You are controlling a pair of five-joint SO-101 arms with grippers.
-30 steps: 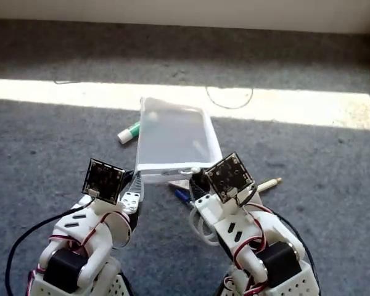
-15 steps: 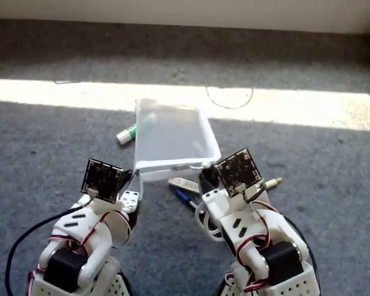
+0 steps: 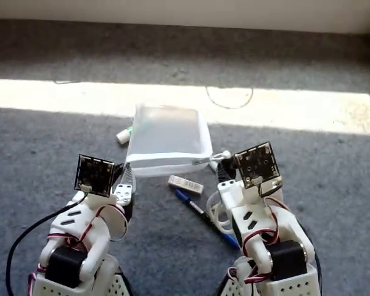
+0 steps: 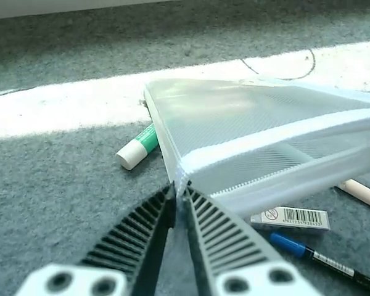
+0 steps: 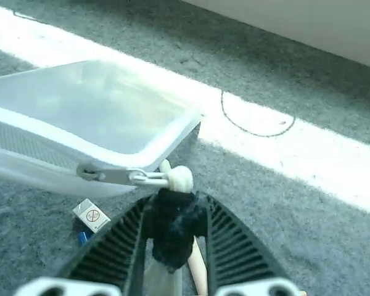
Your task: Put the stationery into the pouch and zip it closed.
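Note:
A translucent white pouch [image 3: 166, 142] lies on the grey carpet. My left gripper [image 3: 127, 177] is shut on its near left corner, and the fingertips pinch the seam in the left wrist view [image 4: 180, 192]. My right gripper [image 3: 227, 164] is shut on the dark tab of the zipper pull [image 5: 172, 213] at the pouch's near right end, with the white bead [image 5: 180, 179] just beyond the fingertips. Between the arms lie a small white eraser [image 3: 186, 184] and a blue pen [image 3: 203, 213]. A green-and-white glue stick [image 3: 123, 135] sits by the pouch's left side. A wooden pencil [image 4: 360, 193] lies partly under the right gripper.
A thin cable loop [image 3: 229, 98] lies on the sunlit strip of carpet behind the pouch. A pale wall [image 3: 185, 12] borders the far edge. Open carpet stretches to the left and right of the pouch.
My right gripper has moved right along the pouch's near edge with the zipper pull. The pouch shifted left. The left arm moved slightly left.

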